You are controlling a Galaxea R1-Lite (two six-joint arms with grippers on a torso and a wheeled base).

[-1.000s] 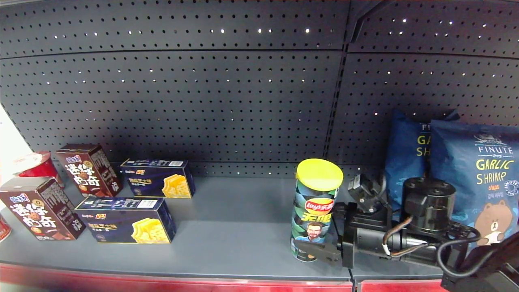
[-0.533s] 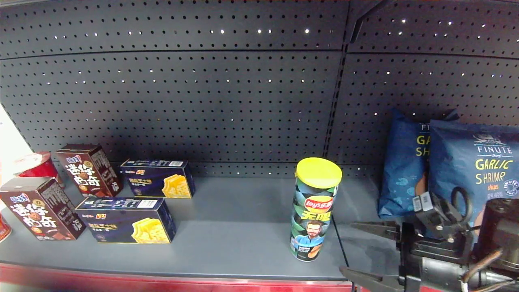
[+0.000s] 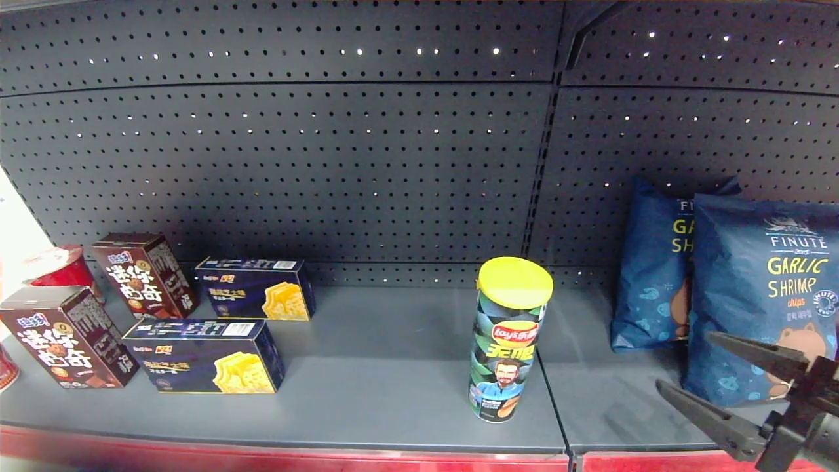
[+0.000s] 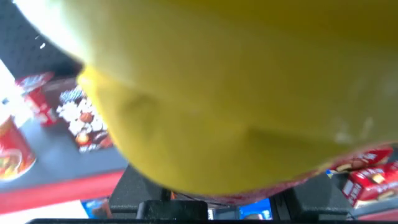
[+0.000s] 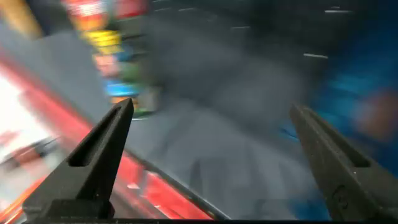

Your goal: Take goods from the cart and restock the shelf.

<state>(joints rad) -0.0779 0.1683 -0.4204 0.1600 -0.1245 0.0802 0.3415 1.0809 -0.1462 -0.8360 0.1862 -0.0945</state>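
Note:
A chips can with a yellow lid stands upright on the grey shelf, right of the middle. My right gripper is open and holds nothing, low at the right, well clear of the can and in front of the blue bags. In the right wrist view its two fingers spread wide over the shelf edge, with the can blurred beyond them. In the left wrist view a can's yellow lid sits right against the camera, the can held in my left gripper.
Two brown boxes, two navy boxes and a red cup stand at the shelf's left. Two blue garlic shrimp chip bags lean at the right. A pegboard wall closes the back. Bare shelf lies between boxes and can.
My right gripper has let go of the chips can and drawn back to the right and towards the shelf's front edge. The can stays upright where it was set.

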